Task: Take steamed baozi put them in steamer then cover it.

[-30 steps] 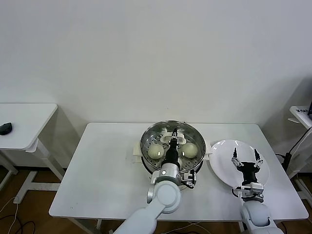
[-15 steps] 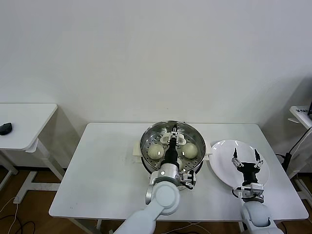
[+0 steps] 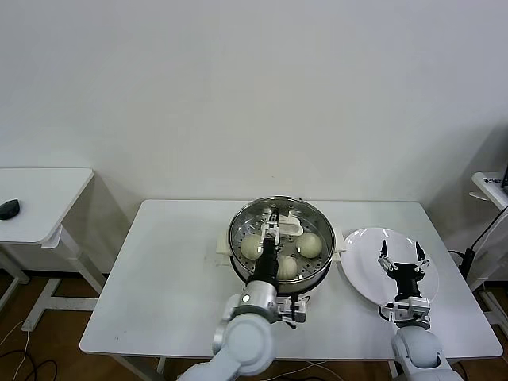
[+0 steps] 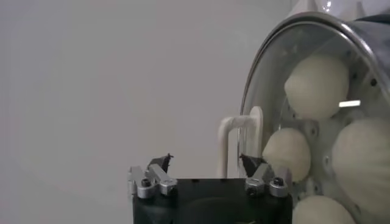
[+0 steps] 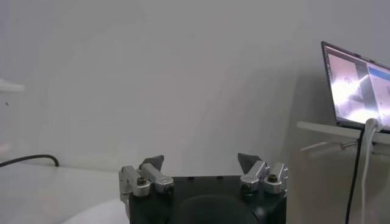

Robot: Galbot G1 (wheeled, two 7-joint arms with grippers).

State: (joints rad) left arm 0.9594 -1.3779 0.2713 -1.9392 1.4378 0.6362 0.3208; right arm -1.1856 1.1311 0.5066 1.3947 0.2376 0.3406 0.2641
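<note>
- Left gripper (image 3: 271,228) above the steamer (image 3: 238,218), fingers spread wide, holding nothing.
- Buns (image 3: 252,246) (image 4: 317,86) down on the holed tray inside the steamer, at least three showing from the head, four from the left wrist.
- Right gripper (image 3: 401,254) over the white plate (image 3: 361,278), fingers spread, empty.
- Steamer mid-table (image 3: 159,270), plate just beside it.

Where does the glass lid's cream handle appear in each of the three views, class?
Head view: the handle sits at the lid's centre, over the steamer, just beyond the left gripper.
Left wrist view: the handle stands close ahead of the open jaws, beside the buns.
Right wrist view: not in it.
Shared landmark: the buns under the lid, in the head and left wrist views.
</note>
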